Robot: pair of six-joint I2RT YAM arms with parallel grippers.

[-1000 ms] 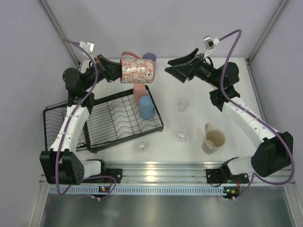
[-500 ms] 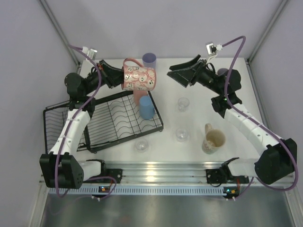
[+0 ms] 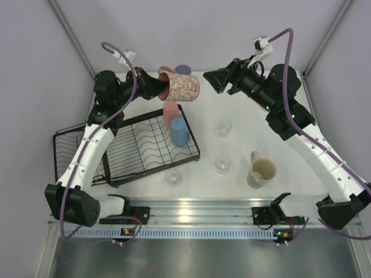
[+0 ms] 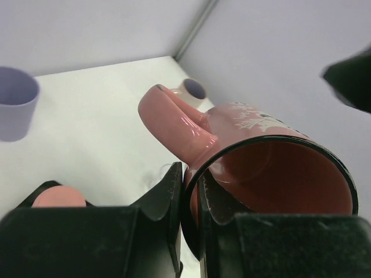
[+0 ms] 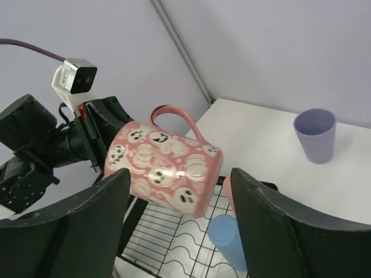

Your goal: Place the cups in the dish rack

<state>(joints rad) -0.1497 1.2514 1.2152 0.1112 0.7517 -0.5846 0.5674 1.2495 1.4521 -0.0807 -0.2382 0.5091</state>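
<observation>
My left gripper (image 3: pixel 164 88) is shut on the rim of a pink ghost-patterned mug (image 3: pixel 184 87), held on its side in the air above the far end of the black dish rack (image 3: pixel 130 152). In the left wrist view its fingers (image 4: pixel 169 191) pinch the mug's wall (image 4: pixel 261 174). The right gripper (image 3: pixel 223 80) is open, a short way right of the mug and apart from it; its wrist view frames the mug (image 5: pixel 168 168) between its fingers (image 5: pixel 93 214). A blue cup (image 3: pixel 179 131) and a salmon cup (image 3: pixel 170 110) stand upside down in the rack.
A lavender cup (image 3: pixel 184 69) stands at the far edge behind the mug. Three clear glasses (image 3: pixel 224 126) (image 3: pixel 222 165) (image 3: pixel 173 176) and a cream mug (image 3: pixel 261 169) stand on the white table right of and in front of the rack.
The left arm has carried the pink mug slightly down and to the right. The right gripper has turned nearly in place and its jaws have narrowed a little.
</observation>
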